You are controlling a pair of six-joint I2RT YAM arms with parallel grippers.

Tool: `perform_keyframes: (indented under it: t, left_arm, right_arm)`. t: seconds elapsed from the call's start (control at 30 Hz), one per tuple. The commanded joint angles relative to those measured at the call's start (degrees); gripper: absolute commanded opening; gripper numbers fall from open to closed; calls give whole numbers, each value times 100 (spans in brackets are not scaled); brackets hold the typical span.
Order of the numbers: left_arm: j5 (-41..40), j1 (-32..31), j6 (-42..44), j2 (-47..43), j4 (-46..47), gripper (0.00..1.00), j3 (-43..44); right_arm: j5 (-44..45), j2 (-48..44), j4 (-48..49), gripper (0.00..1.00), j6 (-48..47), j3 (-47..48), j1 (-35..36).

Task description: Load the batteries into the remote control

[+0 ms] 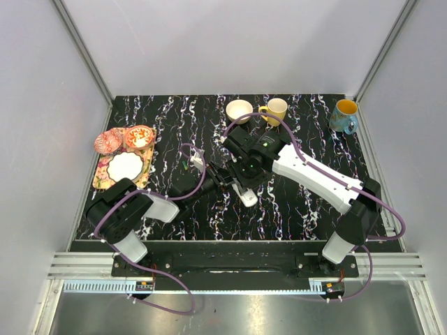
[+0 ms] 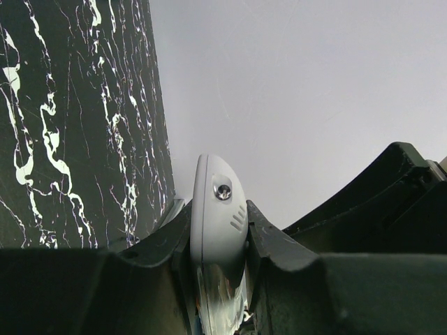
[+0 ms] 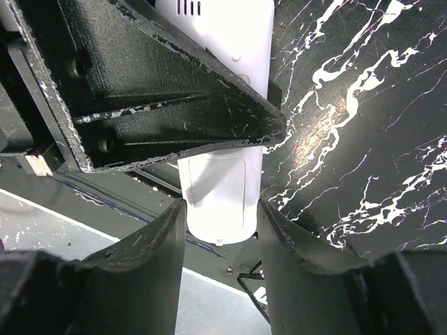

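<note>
One remote control clamped by our left gripper and right gripper, two mugs at one o'clock

Both arms meet at the remote control. The left gripper is clamped on one end of it. The right gripper, angled down, pinches the opposite end between its fingers.

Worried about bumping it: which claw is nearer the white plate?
Left. The left claw, gripping the remote control, sits right of the white plate; the right claw is farther right.
</note>
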Motion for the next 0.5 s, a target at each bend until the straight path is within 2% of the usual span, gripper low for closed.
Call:
perform_keyframes:
  t: [0.0, 0.2, 0.33, 0.47]
  left_arm:
    - [17, -28, -70, -18, 1730, 0, 126]
    - [17, -19, -53, 0, 1722, 0, 135]
    - [26, -19, -44, 79, 1704, 0, 126]
    - [43, -19, -62, 140, 1695, 0, 109]
  right_arm:
    - [191, -194, 59, 51, 52, 62, -44]
    - [218, -291, 103, 57, 131, 123, -44]
    - [183, -423, 147, 65, 271, 518, -53]
    - [69, -965, 514, 70, 481, 546, -254]
